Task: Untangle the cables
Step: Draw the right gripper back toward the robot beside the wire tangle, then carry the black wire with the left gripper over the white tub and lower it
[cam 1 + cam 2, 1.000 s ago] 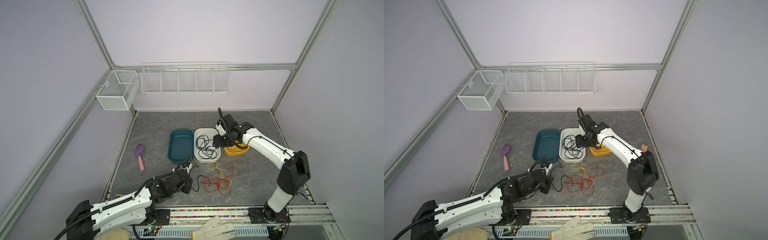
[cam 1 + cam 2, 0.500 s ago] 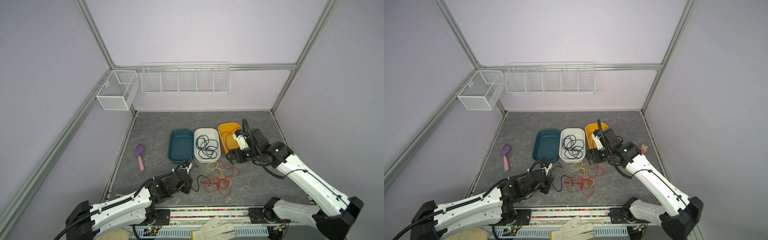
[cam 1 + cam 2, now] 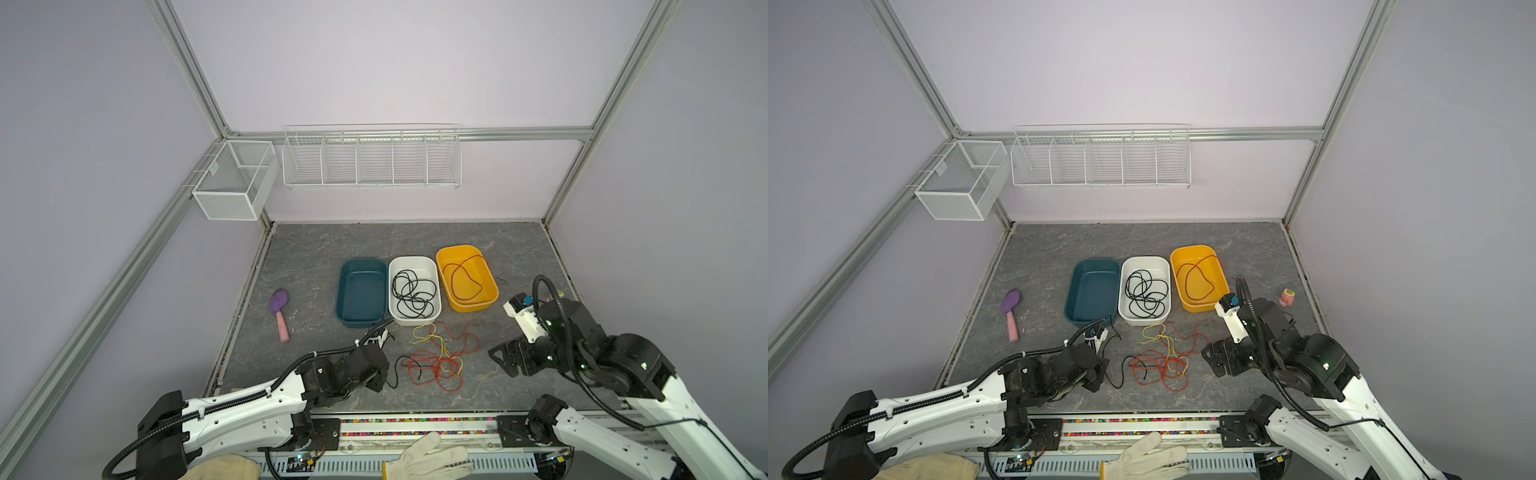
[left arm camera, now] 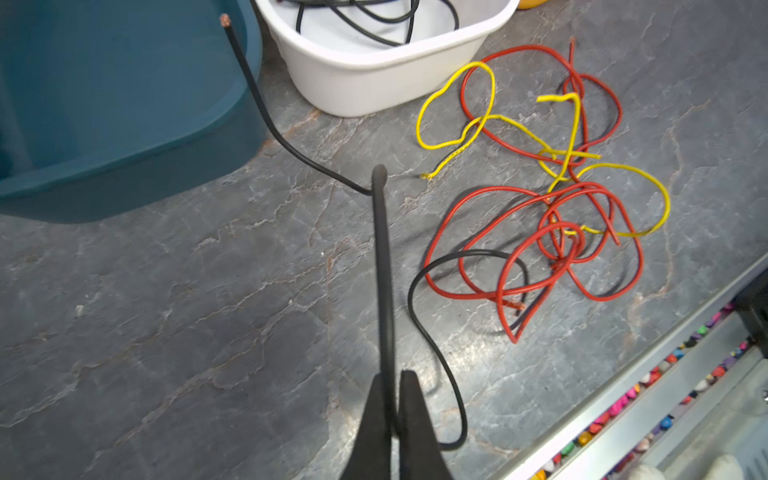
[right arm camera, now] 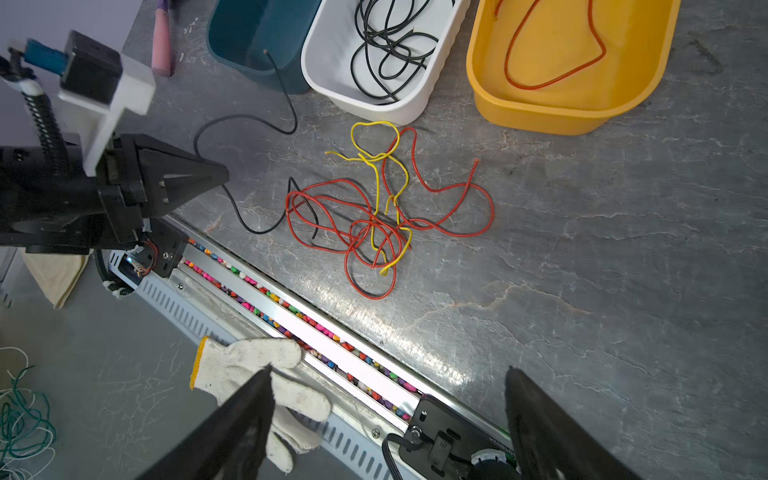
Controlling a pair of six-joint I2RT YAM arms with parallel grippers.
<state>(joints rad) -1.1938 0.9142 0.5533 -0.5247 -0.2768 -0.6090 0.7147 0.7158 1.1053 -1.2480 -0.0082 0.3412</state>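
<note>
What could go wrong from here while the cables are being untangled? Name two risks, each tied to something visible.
1. The left gripper has its jaws shut on the black cable, whose far stretch crosses loops of the red cables; pulling may drag the tangle or tighten it.
2. The yellow cable weaves through the red cables, so the open right gripper could pinch two colours at once.

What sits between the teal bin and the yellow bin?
A white bin holding a looped black cable, seen in both top views.
</note>
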